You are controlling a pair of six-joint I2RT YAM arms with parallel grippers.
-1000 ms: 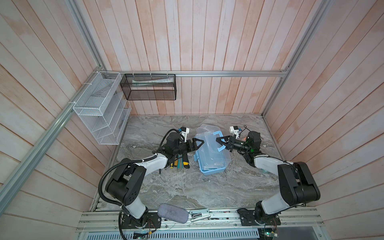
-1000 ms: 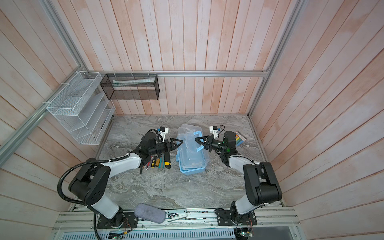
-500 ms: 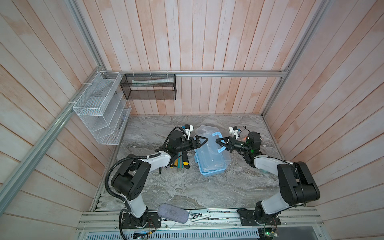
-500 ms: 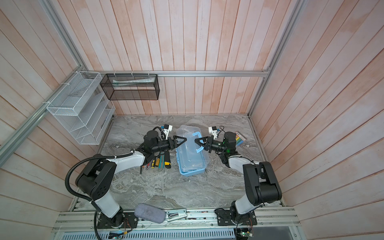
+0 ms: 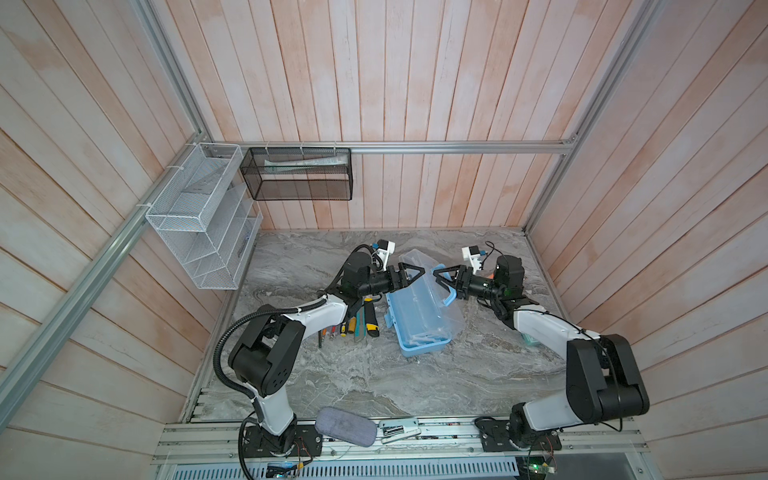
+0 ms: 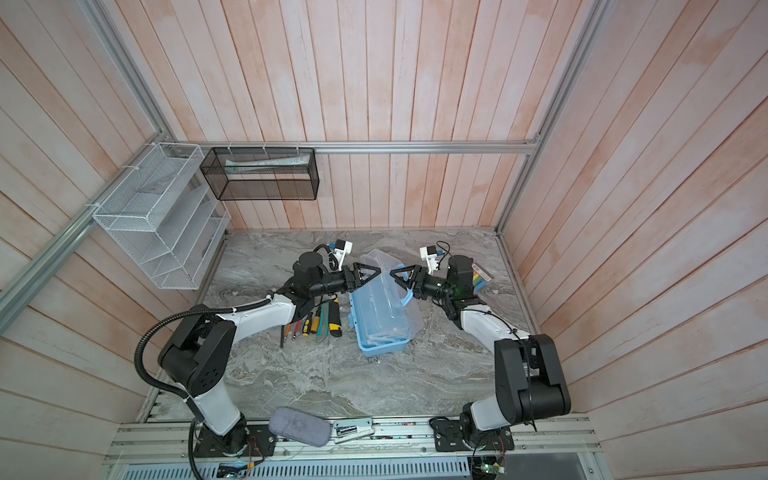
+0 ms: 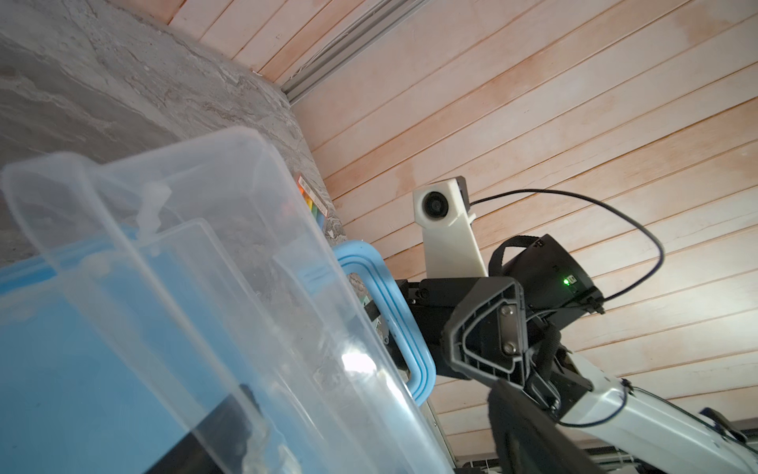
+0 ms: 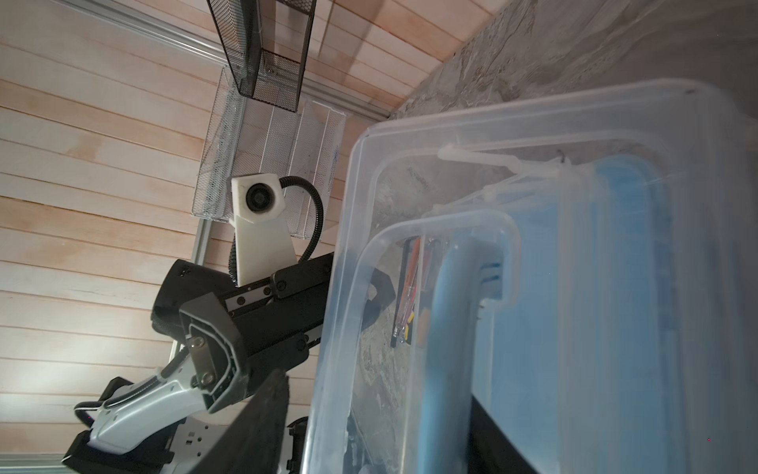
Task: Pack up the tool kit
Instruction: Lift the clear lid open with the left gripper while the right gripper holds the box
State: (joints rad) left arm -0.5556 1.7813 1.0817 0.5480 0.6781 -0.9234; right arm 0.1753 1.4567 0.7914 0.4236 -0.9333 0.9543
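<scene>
At 9 o'clock of the tool kit (image 5: 419, 334) the screwdrivers (image 5: 332, 332) and the yellow-black utility knife (image 5: 371, 321) lie unpacked on the table (image 5: 374, 386), partly under the left arm. We see the left gripper (image 5: 415, 274) at about 11 o'clock of the box with its jaws spread wide. In the right wrist view one finger sits outside the clear lid (image 5: 430, 286) and the other shows through it, so the lid's rim runs between them and nothing is pinched.

The box sits mid-table, its long axis running roughly 11 to 5 o'clock, with the lid raised and leaning toward 3 o'clock. The lid's free edge lies at 3 o'clock from the left fingertips, and the two grippers seem about equally near it.

The right gripper (image 5: 441, 279) faces in from 1 o'clock. Its jaws are parted astride the blue handle (image 5: 452, 293); we cannot tell whether a pad touches it.

A second ago the left gripper hung back toward 9 o'clock, short of the lid, and it has since closed in. The right jaws were clamped on the handle then and have now let go. We judge this a hand-over of the lid, freeing an arm for the tools
</scene>
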